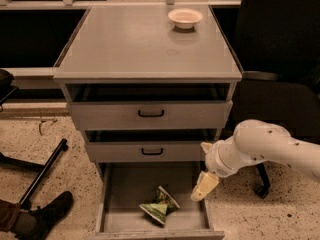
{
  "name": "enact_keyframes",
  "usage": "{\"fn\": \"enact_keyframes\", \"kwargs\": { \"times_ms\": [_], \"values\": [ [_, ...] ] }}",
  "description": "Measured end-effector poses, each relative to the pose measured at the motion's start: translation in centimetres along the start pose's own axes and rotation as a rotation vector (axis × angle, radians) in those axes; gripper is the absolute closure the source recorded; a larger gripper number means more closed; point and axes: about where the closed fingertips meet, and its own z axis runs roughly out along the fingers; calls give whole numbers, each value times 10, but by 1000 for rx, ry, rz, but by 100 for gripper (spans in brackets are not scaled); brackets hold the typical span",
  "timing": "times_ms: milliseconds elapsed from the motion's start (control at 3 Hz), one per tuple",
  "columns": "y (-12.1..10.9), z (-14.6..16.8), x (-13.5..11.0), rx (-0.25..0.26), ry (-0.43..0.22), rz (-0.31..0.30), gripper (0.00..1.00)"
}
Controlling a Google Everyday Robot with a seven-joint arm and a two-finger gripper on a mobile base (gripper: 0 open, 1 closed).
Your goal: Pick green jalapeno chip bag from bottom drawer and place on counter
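Note:
The green jalapeno chip bag (160, 205) lies crumpled on the floor of the open bottom drawer (120, 194), near its front middle. My gripper (204, 186) hangs from the white arm at the drawer's right side, over its right wall, pointing down. It is a hand's width to the right of the bag and above it, not touching it. The counter (135, 44) is the flat grey cabinet top above the drawers.
A white bowl (185, 17) sits at the counter's back right. Two upper drawers with black handles (150, 113) stand slightly pulled out. A dark chair (280, 104) is at the right. A person's shoe (45, 215) and a black pole (42, 174) lie on the floor at left.

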Motion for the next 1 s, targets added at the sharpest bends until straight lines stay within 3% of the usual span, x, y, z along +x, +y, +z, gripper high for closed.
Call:
{"fn": "enact_keyframes", "kwargs": {
  "times_ms": [333, 667, 1000],
  "values": [
    [0, 8, 5, -4, -5, 9, 0],
    [5, 46, 23, -18, -13, 7, 0],
    [15, 108, 42, -54, -31, 18, 0]
  ]
}}
